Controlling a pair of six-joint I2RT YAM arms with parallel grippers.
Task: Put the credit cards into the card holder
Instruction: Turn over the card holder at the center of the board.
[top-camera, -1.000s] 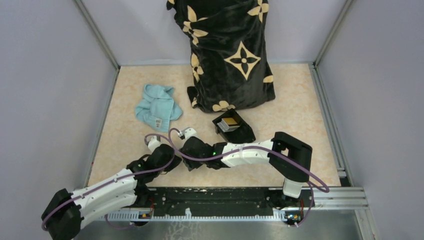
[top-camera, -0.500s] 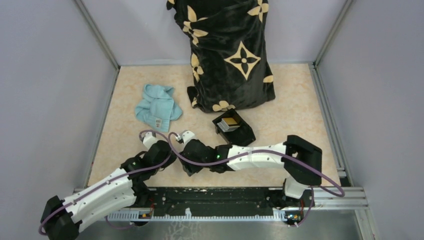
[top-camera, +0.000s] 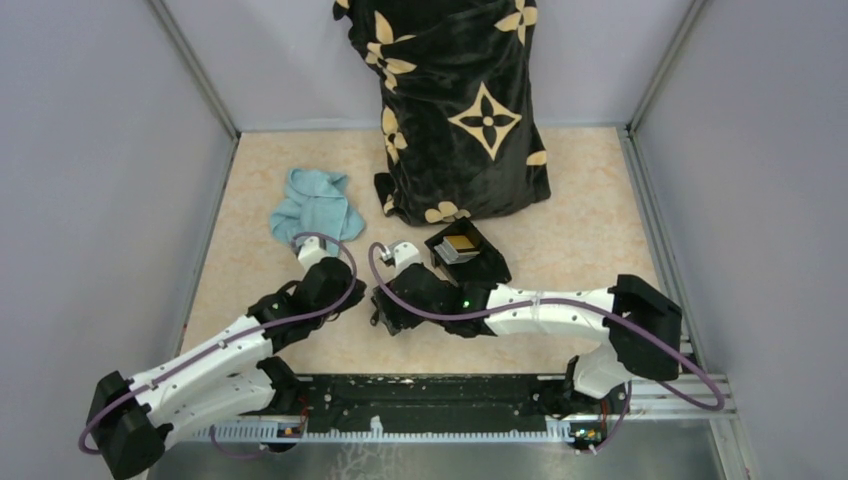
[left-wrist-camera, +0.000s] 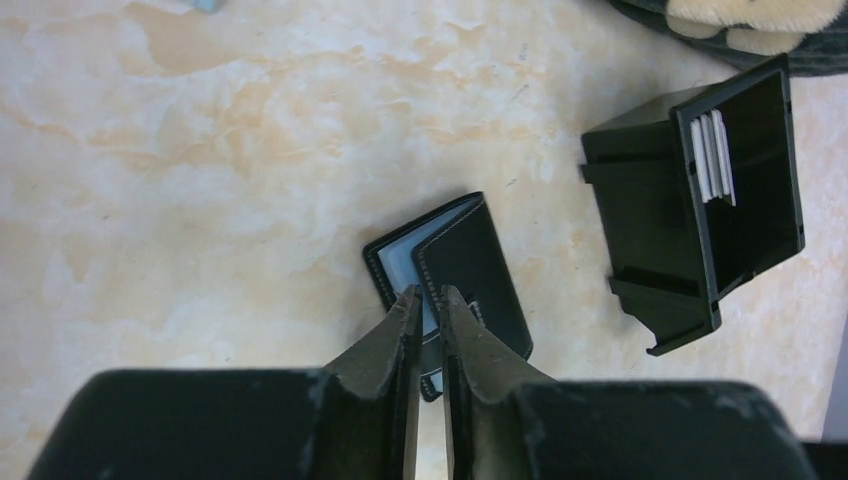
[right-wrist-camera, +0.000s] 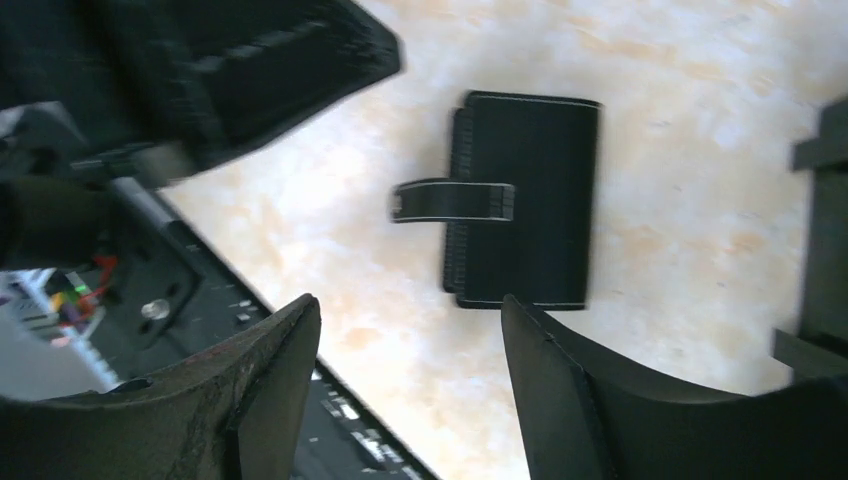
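From above: the slotted black box sits mid-desk, orange-gold credit cards inside. Left wrist — the left hand is pinched nearly closed over the card holder, a light blue card peeking out. Right wrist — the right hand gapes wide above the holder, which lies flat.

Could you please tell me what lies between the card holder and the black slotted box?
Only bare beige tabletop; the left wrist view shows the card holder and the black box apart with nothing between.
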